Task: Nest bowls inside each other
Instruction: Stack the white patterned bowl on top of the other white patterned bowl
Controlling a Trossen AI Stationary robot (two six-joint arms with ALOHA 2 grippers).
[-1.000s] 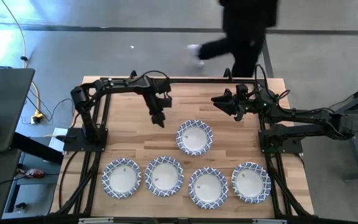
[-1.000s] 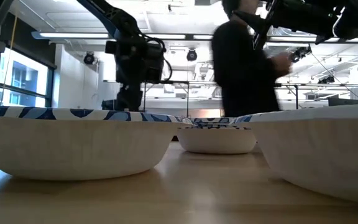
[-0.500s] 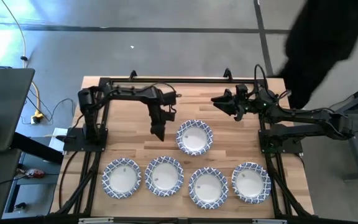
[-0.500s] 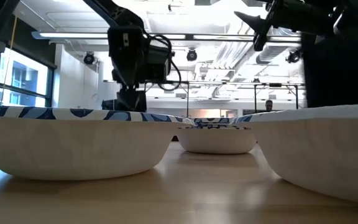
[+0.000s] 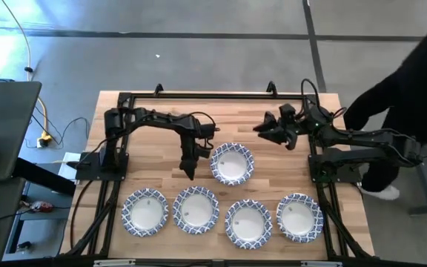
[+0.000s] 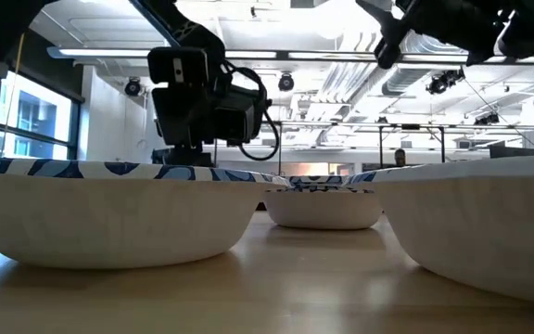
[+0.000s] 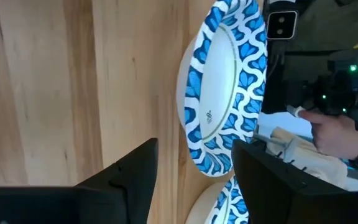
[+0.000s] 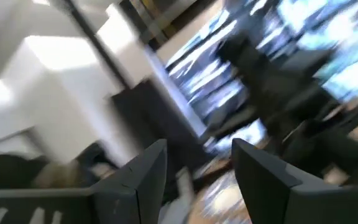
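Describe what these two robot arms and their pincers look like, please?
Both are slim, black, jointed arms of tubes and boxy joints, with thin black cables looping along them. The left gripper ends in two flat, dark, matte fingers with squared edges. The right gripper has the same dark two-finger shape. No markings are readable.

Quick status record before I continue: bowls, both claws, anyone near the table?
bowls: five in view, none nested
lone bowl: behind the front row, near table centre
front row: four bowls side by side, leftmost, rightmost
left claw: open, low beside the lone bowl's left rim
right claw: open, raised over the far table, empty
person: standing off the table's right side
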